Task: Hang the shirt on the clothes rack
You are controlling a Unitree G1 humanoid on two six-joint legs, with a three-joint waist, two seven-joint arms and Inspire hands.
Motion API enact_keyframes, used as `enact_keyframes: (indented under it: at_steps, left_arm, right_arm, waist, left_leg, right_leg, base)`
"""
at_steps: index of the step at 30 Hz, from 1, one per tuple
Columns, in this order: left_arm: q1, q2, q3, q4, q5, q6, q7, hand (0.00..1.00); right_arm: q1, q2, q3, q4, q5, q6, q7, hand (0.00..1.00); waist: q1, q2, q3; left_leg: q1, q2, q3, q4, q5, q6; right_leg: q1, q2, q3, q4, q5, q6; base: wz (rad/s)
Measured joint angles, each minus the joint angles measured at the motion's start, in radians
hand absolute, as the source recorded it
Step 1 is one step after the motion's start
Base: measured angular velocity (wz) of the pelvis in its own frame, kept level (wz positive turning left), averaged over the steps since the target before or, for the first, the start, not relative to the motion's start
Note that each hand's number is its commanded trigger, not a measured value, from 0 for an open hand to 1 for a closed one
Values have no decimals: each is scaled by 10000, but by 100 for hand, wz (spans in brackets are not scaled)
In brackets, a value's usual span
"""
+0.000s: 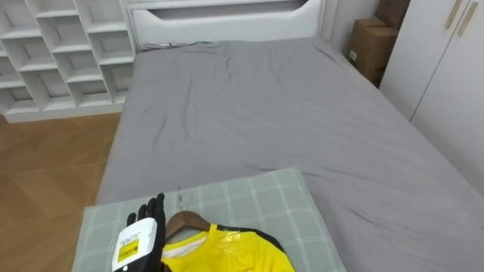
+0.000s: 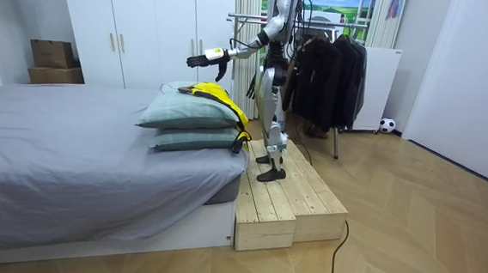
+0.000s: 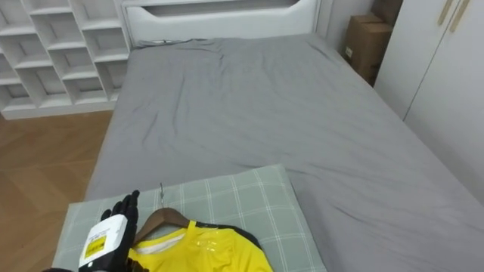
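Hovering over the pale green checked pillow (image 1: 257,204), the left hand (image 1: 144,230) shows straight, spread fingers at the brown wooden hanger (image 1: 185,221). The yellow shirt with black trim (image 1: 227,253) lies on that pillow, hook pointing up the grey bed (image 1: 265,106), its length running toward the robot. The right hand (image 2: 252,91) hangs low, and it is open.

yellow shirt (image 1: 227,253): just right of the left hand (image 1: 142,240), lower part cut off by the edge.
hanger (image 1: 185,220): beside the hand, arms hidden under the shirt.
left hand: wrist cut off below.
right hand (image 2: 251,91): open.
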Motion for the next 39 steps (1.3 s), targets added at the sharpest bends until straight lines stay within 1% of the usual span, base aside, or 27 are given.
enact_keyframes:
  at_steps: [4, 6, 9, 12, 15, 16, 17, 19, 21, 27, 29, 31, 33, 35, 39]
  left_arm:
    - [-281, 24, 27, 374, 3, -23, -4, 0]
    - [-343, 74, 44, 445, -10, -24, -4, 0]
    - [-415, 74, 44, 467, -38, -44, -4, 0]
    - [-528, 92, 49, 749, -522, -198, -41, 0]
    - [-684, 150, 155, 936, -784, -202, -166, 0]
    - [-736, 178, 293, 953, -790, -202, -267, 0]
    - [-749, 197, 406, 953, -799, -198, -313, 0]
    - [-754, 254, 461, 953, -1010, -197, -448, 0]
    - [-761, 336, 461, 958, -1211, -187, -637, 0]
    - [-761, 401, 464, 1050, -1379, -167, -847, 0]
    - [-767, 426, 467, 1068, -1382, -167, -885, 0]
    - [-804, 429, 506, 1097, -1406, -168, -884, 0]
    - [-876, 427, 660, 1275, -1471, -188, -876, 0]
    - [-1099, 430, 799, 1677, -1558, -188, -875, 0]
    - [-1324, 428, 830, 2008, -1548, -190, -862, 0]
  right_arm:
    - [-15, -1, 12, -1, -24, -18, -3, 0]
    - [-26, -1, 18, -23, -34, -30, -2, 0]
    - [-24, 0, 30, -50, -33, -84, -11, 0]
    - [-6, 0, 52, -50, -29, -95, -47, 0]
    - [-14, -29, 110, -59, -36, -95, -44, 0]
    - [-9, -31, 113, -83, -37, -95, -45, 0]
    - [6, -32, 112, -101, -35, -93, -48, 0]
    - [5, -47, 112, -159, -77, -79, -67, 0]
    - [-2, -83, 109, -307, -385, -75, -69, 0]
    - [-6, -90, 111, -338, -452, -76, -88, 0]
    - [-6, -95, 111, -335, -448, -81, -119, 0]
    - [-7, -104, 119, -332, -442, -80, -158, 0]
    - [-39, -99, 137, -328, -446, -75, -200, 0]
    - [-76, -99, 225, -282, -404, -74, -204, 0]
    - [-140, -99, 290, -226, -315, -65, -204, 0]
  waist:
    - [21, -2, 1]
    - [1, -2, 0]
    - [1, -2, 5]
    - [-2, 2, 7]
    - [26, 8, 7]
    - [20, -2, 14]
    - [18, -7, 53]
    - [25, -1, 63]
    - [21, 6, 63]
    - [42, 10, 59]
    - [35, 40, 34]
    - [42, 64, 26]
    - [46, 80, 17]
    - [39, 90, 19]
    - [34, 82, 21]
  left_leg:
    - [24, 42, 123, -16, 0, 0]
    - [-57, 88, 210, -7, 0, -2]
    - [-187, 104, 250, 9, 10, -18]
    - [-236, 108, 269, 14, 11, -19]
    - [-309, 109, 269, 22, 11, -19]
    - [-335, 112, 269, 52, 11, -19]
    - [-359, 118, 273, 100, 11, -19]
    - [-435, 126, 275, 179, 11, -19]
    - [-539, 128, 274, 186, 11, -19]
    - [-585, 132, 275, 199, 11, -19]
    - [-672, 144, 275, 298, 11, -19]
    - [-705, 150, 274, 317, 11, -18]
    - [-703, 157, 274, 316, 11, -19]
    - [-711, 164, 272, 316, 11, -19]
    - [-792, 165, 268, 275, 11, -19]
  right_leg:
    - [-59, 23, 99, 16, 2, -4]
    - [-148, 62, 182, 33, 36, -37]
    - [-266, 73, 217, 35, 64, -43]
    - [-363, 75, 230, 27, 69, -44]
    - [-395, 76, 230, 25, 69, -44]
    - [-406, 76, 229, 24, 69, -44]
    - [-412, 76, 233, 23, 69, -44]
    - [-454, 74, 232, 23, 69, -44]
    - [-547, 73, 227, 27, 69, -44]
    - [-614, 72, 222, 24, 69, -44]
    - [-703, 71, 204, 29, 69, -44]
    - [-728, 73, 203, 32, 69, -44]
    - [-731, 80, 199, 36, 69, -45]
    - [-742, 84, 176, 42, 71, -48]
    - [-900, 90, 208, 141, 73, -50]
  base:
    - [-8]
    - [-13]
    - [-5]
    - [-1]
    - [0]
    - [0]
    - [0]
    - [0]
    - [0]
    - [0]
    - [0]
    - [0]
    - [0]
    - [0]
    - [0]
